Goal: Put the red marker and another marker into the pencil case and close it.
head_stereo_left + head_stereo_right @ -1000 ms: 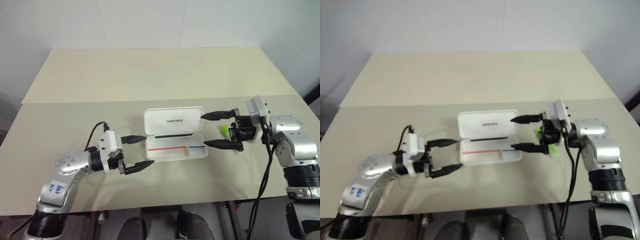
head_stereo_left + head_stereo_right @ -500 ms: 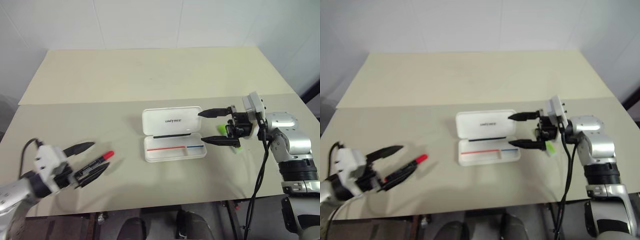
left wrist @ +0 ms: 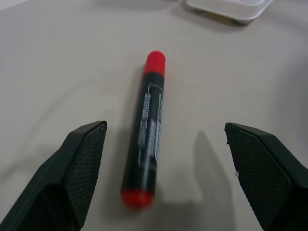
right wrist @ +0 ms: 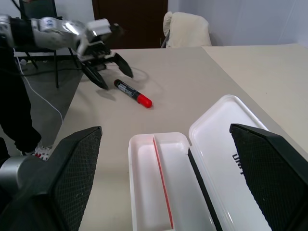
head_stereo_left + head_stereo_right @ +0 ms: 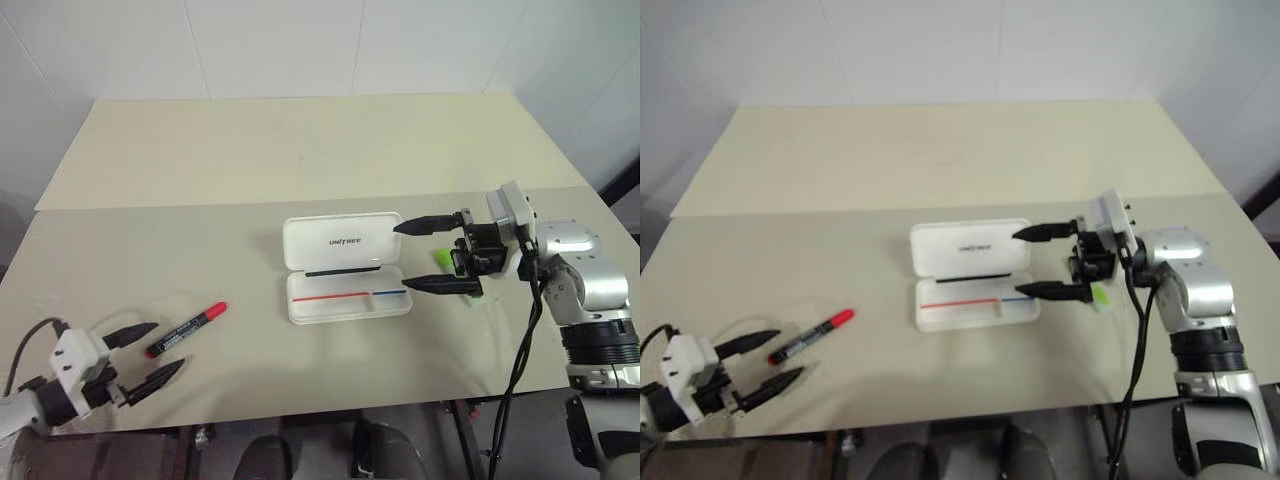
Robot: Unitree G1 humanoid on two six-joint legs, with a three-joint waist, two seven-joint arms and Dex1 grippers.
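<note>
Head views: left gripper (image 5: 140, 356) has swung from the pencil case (image 5: 347, 268) out to the near-left table (image 5: 250, 170) edge, jaws spread, empty, aimed at the red marker (image 5: 186, 329). Pick not yet made.

Left wrist: marker lies loose between the open fingers (image 3: 72, 168), room either side.

Right wrist: case lies open; right gripper (image 5: 1045, 261) stays wide beside it, red marker (image 5: 443, 259) and left gripper beyond.

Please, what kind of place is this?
Probably a robot test room: a plain beige table by white walls, with a pencil case, a red marker and a chair.
</note>
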